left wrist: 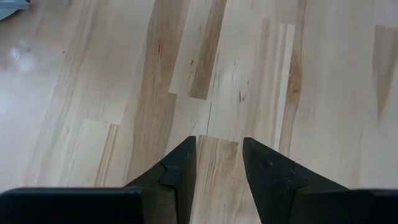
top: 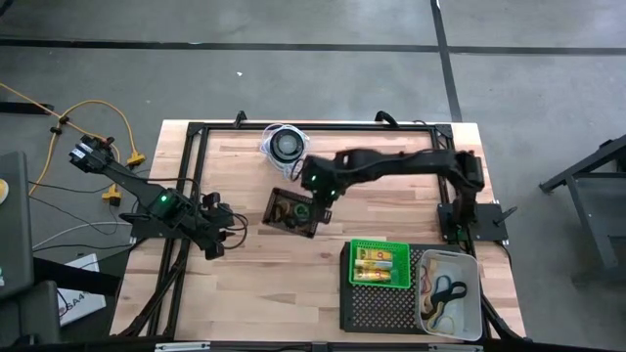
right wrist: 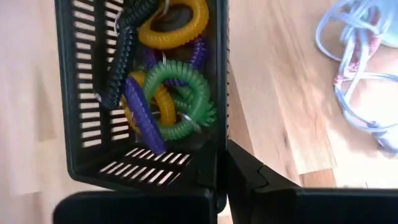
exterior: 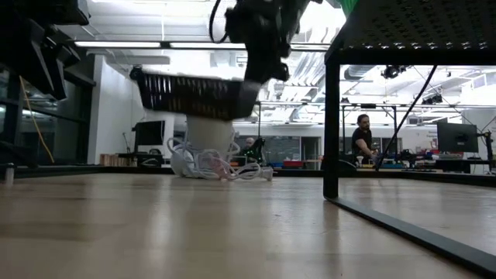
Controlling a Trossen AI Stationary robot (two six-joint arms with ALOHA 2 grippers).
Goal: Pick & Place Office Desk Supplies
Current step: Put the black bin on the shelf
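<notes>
From above, we see the right pincer [top: 311, 203] near the mid of the wood surface [top: 254, 284], pinched on the wall of a small black basket [top: 293, 212]. The left pincer [top: 227, 223] waits close by w/ nothing in it. At the front right sits a big black tray [top: 377, 311] w/ a green bin [top: 380, 264] of yellow packets [top: 380, 266] and a white bin [top: 449, 292] w/ scissors. A black disc w/ white cord [top: 285, 145] lies at the back.

From the low cam, the basket [exterior: 194, 94] hangs in the air, tilted, clear off the surface. The right arm grips it at one end only.

Left wrist cam: the left pincer [left wrist: 219, 163] is part way open, narrow gap, just bare wood under it.

Right wrist cam: the right pincer [right wrist: 222, 177] is shut tight on the thin basket wall [right wrist: 219, 74]. Inside we see coil rings: yellow [right wrist: 177, 28], green [right wrist: 186, 93], purple [right wrist: 140, 115] and a black coil [right wrist: 124, 50], spread along the basket.

What could go wrong, we think: the grip is on one thin edge, so the basket may swing or slip out. It's tilted, so the rings could roll out if it tips more. It could also bump the tray edge or green bin on the way over.
</notes>
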